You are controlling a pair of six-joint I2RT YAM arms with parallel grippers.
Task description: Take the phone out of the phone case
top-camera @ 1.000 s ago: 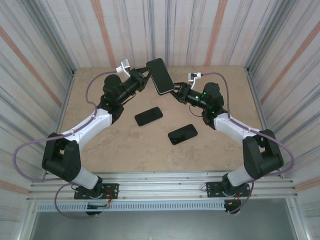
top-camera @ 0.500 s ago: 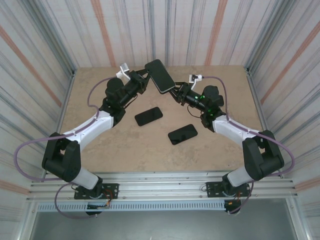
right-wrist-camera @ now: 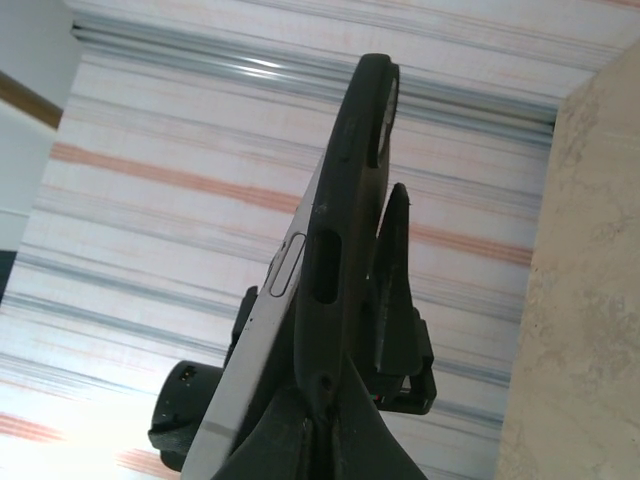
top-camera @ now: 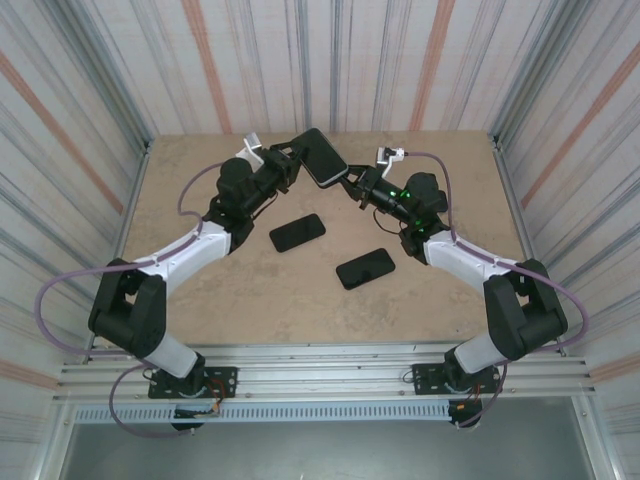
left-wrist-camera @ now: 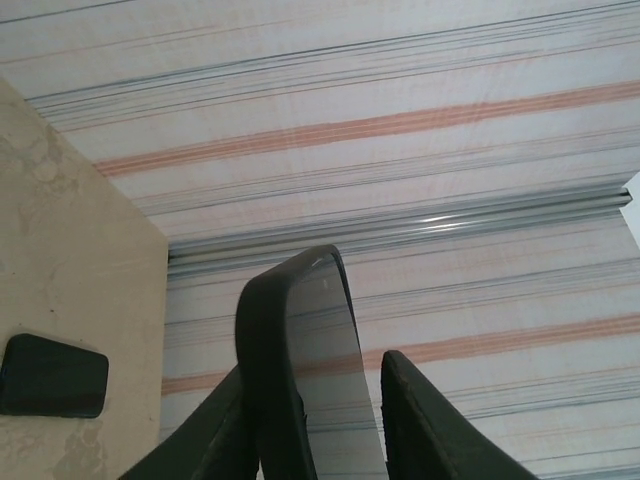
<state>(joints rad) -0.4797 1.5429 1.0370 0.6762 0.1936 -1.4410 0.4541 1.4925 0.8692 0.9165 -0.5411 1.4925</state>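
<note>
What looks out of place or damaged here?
Nothing stands out. The black-cased phone is held by the right fingers, with the left fingers opening around it; two flat black rectangular slabs lie on the beige table, apparently intact.

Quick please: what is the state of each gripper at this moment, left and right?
Left gripper: opening around the black rectangular phone in its dark case.
Right gripper: closed on the other end of the same phone.
</note>
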